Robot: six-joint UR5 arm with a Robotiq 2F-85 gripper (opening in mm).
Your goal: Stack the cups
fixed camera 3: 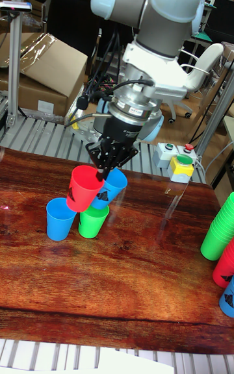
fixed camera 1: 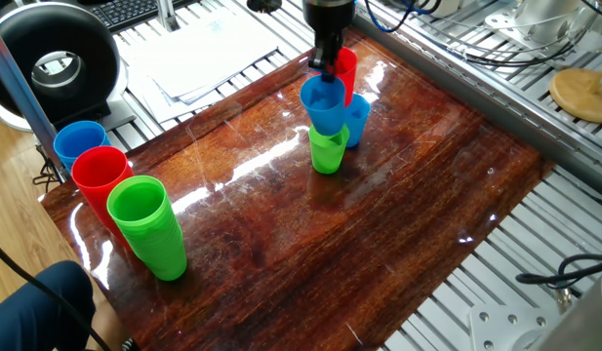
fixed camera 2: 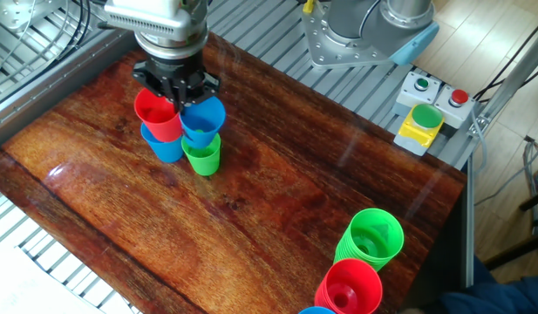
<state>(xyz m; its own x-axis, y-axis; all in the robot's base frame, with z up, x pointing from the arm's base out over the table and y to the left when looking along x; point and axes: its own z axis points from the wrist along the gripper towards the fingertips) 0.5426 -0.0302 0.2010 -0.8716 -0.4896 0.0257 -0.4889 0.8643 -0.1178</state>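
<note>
My gripper (fixed camera 1: 327, 66) (fixed camera 2: 175, 87) (fixed camera 3: 109, 167) is shut, pinching together the touching rims of a red cup (fixed camera 1: 346, 72) (fixed camera 2: 157, 115) (fixed camera 3: 84, 187) and a blue cup (fixed camera 1: 325, 105) (fixed camera 2: 204, 120) (fixed camera 3: 114, 186). Both hang tilted off the table. The held blue cup is just above a green cup (fixed camera 1: 328, 151) (fixed camera 2: 202, 157) (fixed camera 3: 92, 221) that stands upright on the wooden table (fixed camera 1: 379, 244). A second blue cup (fixed camera 1: 356, 121) (fixed camera 2: 166, 148) (fixed camera 3: 59, 219) stands beside the green one, below the red cup.
Tall stacks of green (fixed camera 1: 149, 226) (fixed camera 2: 371, 237), red (fixed camera 1: 100, 177) (fixed camera 2: 349, 288) and blue (fixed camera 1: 77, 143) cups stand at one table end. A button box (fixed camera 2: 423, 113) and the arm's base sit past the table edge. A black round device (fixed camera 1: 57, 58) lies off the corner.
</note>
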